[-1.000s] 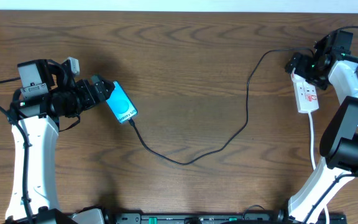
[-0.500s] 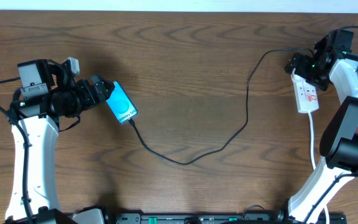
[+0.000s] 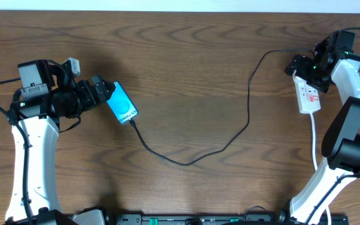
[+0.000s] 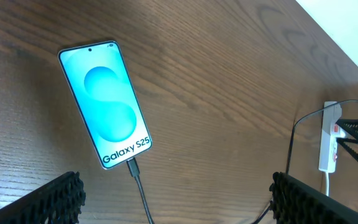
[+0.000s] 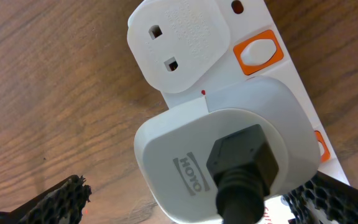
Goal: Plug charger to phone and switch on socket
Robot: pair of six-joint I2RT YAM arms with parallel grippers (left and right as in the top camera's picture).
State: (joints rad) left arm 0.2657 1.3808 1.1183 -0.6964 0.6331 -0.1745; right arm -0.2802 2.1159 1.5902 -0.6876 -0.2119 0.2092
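**Overhead:** On a dark wooden table [image 3: 186, 56], the phone [image 3: 123, 105] lies face up left of centre, its blue screen lit. The left gripper [image 3: 107, 90] sits just beside the phone's far end, fingers spread wide with nothing between them. A thin black charging cable [image 3: 192, 159] leaves the phone's near end, sags toward the front edge at mid-table, then climbs to the white power strip [image 3: 309, 97] by the right edge. The right gripper [image 3: 302, 65] hangs over the strip's far end, and from here I cannot tell whether it touches.

**Left wrist:** The phone [image 4: 104, 106] rests flat on the wood, reading "Galaxy S25". The cable's small tip [image 4: 132, 167] is joined to its lower edge. Both ribbed fingers [image 4: 55, 199] stand far apart at the bottom corners, short of the phone. The power strip [image 4: 329, 140] shows well away across the table.

**Right wrist:** A white adapter [image 5: 185, 137] sits in the power strip [image 5: 179, 43], with the cable's black plug [image 5: 241, 162] pushed into its top. Beside the free outlet is an orange-framed switch [image 5: 258, 51], and I cannot tell its position. The fingers [image 5: 55, 202] stand wide on either side of the adapter, clear of it.
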